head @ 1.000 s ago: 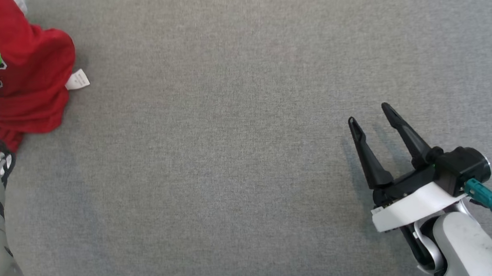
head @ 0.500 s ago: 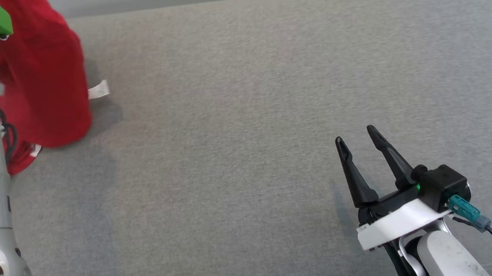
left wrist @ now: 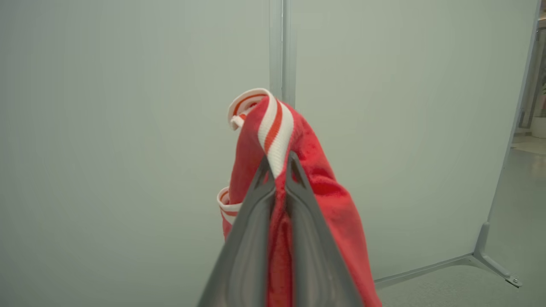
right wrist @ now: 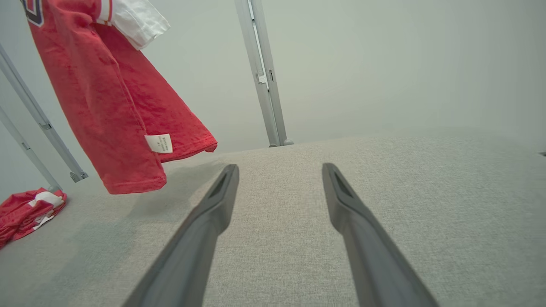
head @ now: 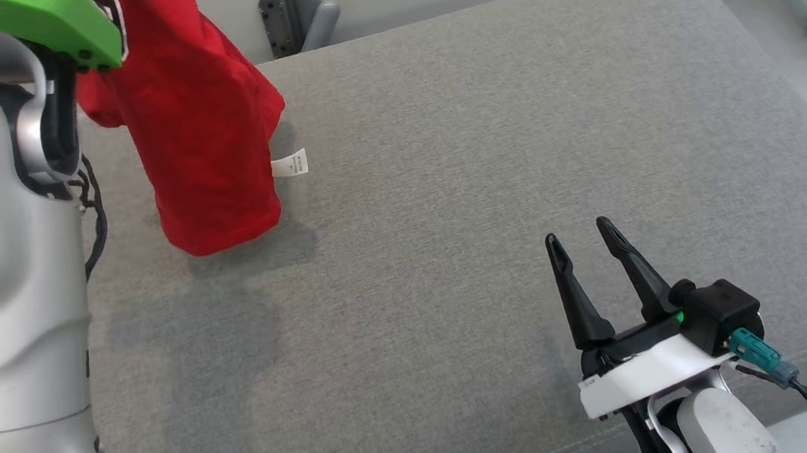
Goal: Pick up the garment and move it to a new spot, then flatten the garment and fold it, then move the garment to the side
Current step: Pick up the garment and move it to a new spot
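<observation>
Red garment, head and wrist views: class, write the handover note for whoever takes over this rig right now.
Left gripper: shut on the red garment, pinching its red-and-white striped trim.
Right gripper: open and empty, above the grey cushion.
Garment: hangs from the left gripper with its hem clear of the cushion; white label at its side.
Done: garment picked up.
Left: set it down at a new spot, flatten it, fold it, move it to the side.

The red shirt (head: 202, 141) is cut off at the top edge. The words on its white tag (head: 290, 165) are too small to read.
</observation>
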